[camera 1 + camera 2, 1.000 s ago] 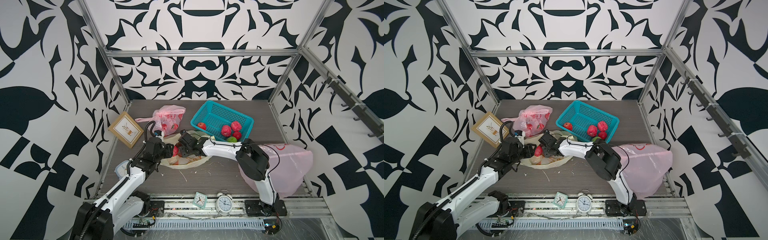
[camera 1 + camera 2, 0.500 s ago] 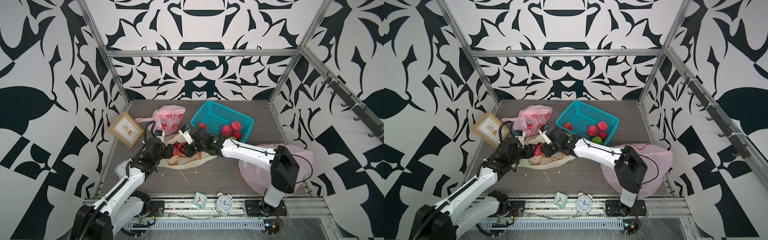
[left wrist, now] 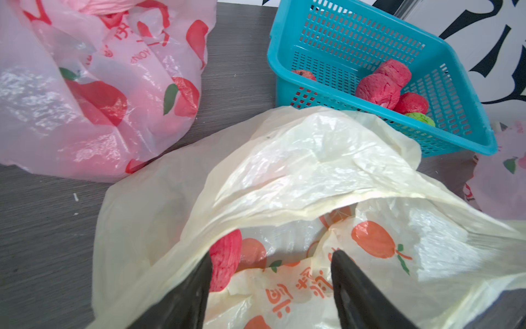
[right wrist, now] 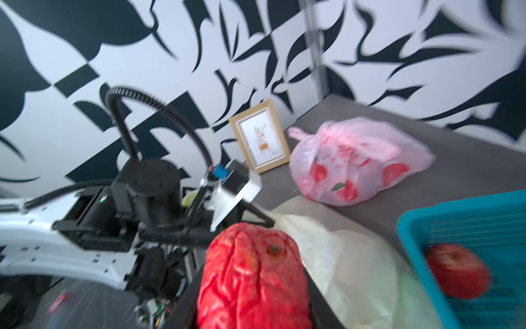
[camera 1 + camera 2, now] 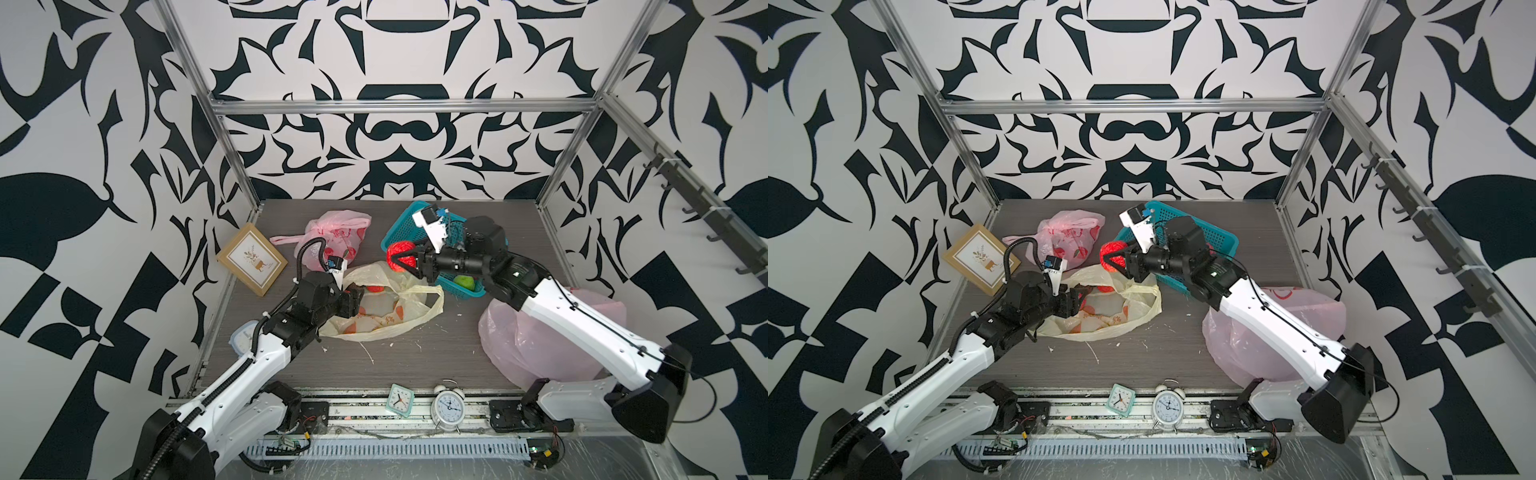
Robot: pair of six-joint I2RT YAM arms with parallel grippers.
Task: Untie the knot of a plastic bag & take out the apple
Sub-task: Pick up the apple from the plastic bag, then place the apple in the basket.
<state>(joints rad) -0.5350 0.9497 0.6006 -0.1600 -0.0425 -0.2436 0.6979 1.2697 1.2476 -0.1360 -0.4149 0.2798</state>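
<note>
A red apple [image 5: 397, 250] [image 5: 1113, 253] [image 4: 253, 282] hangs in the air with my right gripper [image 5: 400, 259] [image 5: 1115, 259] shut on it. It is above the far edge of the yellow plastic bag [image 5: 399, 309] [image 3: 299, 159], beside the teal basket's [image 5: 395, 233] near-left corner. The yellow bag lies flat with its mouth wide and its handles loose. My left gripper [image 5: 360, 293] [image 3: 271, 255] is open at that mouth, its fingers apart over the film. Another red apple [image 3: 226, 262] lies inside, against one finger.
A knotted pink bag [image 5: 336, 237] [image 4: 355, 162] lies behind the yellow one. The basket [image 3: 341, 37] holds red apples [image 3: 377, 91] and a green one [image 3: 419, 118]. A picture frame [image 5: 251, 259] stands at the left, a large pink bag [image 5: 540, 345] under my right arm, two clocks [image 5: 401, 399] at the front rail.
My right gripper has risen out of the yellow bag with the apple and swung right toward the basket. My left gripper's jaws have spread open at the bag's mouth.
</note>
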